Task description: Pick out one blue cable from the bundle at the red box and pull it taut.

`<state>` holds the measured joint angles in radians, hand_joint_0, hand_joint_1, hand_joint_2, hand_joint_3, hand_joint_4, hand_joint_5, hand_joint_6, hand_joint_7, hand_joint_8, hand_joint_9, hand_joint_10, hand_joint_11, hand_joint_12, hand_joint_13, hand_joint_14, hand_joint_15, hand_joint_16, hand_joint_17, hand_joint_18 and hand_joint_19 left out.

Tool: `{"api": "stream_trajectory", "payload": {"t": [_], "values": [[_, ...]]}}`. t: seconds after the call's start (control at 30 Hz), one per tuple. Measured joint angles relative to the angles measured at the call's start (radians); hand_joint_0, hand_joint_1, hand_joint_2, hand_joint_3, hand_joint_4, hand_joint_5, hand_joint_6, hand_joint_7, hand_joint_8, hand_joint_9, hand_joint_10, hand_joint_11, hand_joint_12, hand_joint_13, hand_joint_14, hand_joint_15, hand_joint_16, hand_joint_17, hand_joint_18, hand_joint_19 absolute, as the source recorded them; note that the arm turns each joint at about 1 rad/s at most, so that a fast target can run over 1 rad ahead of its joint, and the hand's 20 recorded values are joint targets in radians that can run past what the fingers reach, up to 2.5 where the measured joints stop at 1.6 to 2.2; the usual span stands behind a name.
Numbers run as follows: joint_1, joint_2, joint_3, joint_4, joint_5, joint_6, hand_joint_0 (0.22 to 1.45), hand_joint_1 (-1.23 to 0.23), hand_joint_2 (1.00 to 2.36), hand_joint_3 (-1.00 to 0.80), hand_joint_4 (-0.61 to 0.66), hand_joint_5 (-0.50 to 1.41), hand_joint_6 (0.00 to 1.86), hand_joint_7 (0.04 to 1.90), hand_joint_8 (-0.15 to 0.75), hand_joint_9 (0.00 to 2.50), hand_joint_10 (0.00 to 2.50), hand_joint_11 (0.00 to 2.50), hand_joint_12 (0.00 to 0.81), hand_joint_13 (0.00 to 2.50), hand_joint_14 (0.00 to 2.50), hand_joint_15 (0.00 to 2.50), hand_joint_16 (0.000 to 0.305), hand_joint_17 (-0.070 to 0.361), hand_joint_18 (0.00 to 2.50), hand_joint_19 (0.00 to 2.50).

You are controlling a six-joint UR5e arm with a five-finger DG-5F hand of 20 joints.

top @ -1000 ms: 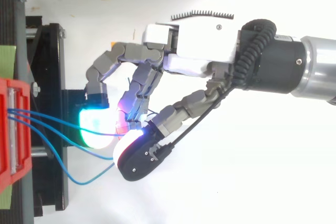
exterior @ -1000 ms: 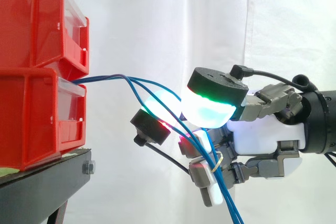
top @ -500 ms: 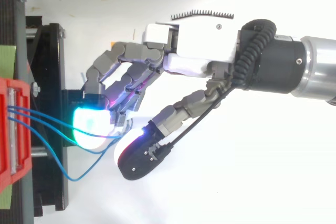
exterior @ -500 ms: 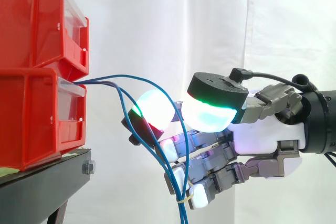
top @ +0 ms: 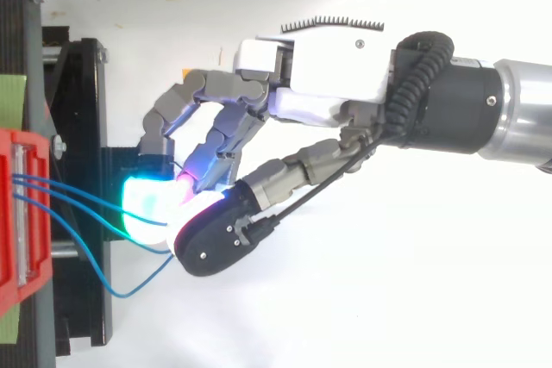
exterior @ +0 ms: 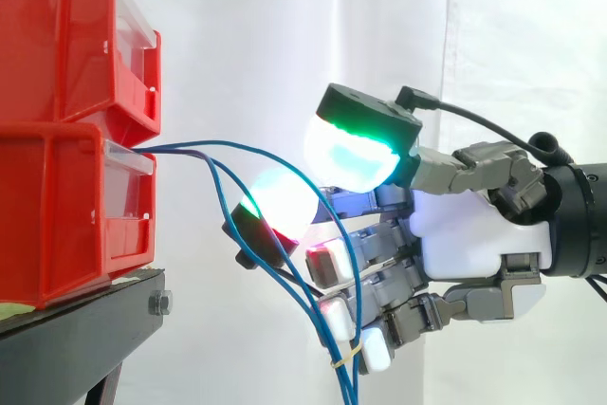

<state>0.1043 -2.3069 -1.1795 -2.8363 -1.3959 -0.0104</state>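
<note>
Item: hand (exterior: 474, 234) at the cable bundle (exterior: 190, 146), pinch not yet closed, no tension yet.
Side view: since half a second ago the thumb pad (exterior: 356, 151) has lifted and swung toward the lit finger pad (exterior: 277, 201). Thin blue strands leave the lower red bin (exterior: 66, 206) on the black stand (exterior: 85, 329), arch over, then hang slack past the curled lower fingers. Top view: the thumb now lies close to that finger pad, and one blue cable (top: 78, 196) runs in toward them, but the hand is not yet clamped on it. Two others sag in loose loops beneath. Judgement: the grasp still has to be made, and the pull away from the bin remains.
</note>
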Motion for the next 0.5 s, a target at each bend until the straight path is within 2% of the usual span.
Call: {"api": "stream_trajectory", "payload": {"t": [0.27,0.5], "values": [[0.000,0.000,0.000,0.000,0.000,0.000,0.63,-0.68,1.00,-0.50,0.02,-0.16,0.92,0.82,0.261,1.15,0.02,0.82,0.375,1.05,0.02,0.61,0.049,0.111,0.95,0.65],[0.001,0.000,0.000,0.000,0.000,0.001,0.62,-0.76,1.02,-0.26,-0.13,-0.12,0.92,0.94,0.239,1.24,0.02,0.81,0.368,1.10,0.02,0.61,0.049,0.109,0.99,0.66]]}}
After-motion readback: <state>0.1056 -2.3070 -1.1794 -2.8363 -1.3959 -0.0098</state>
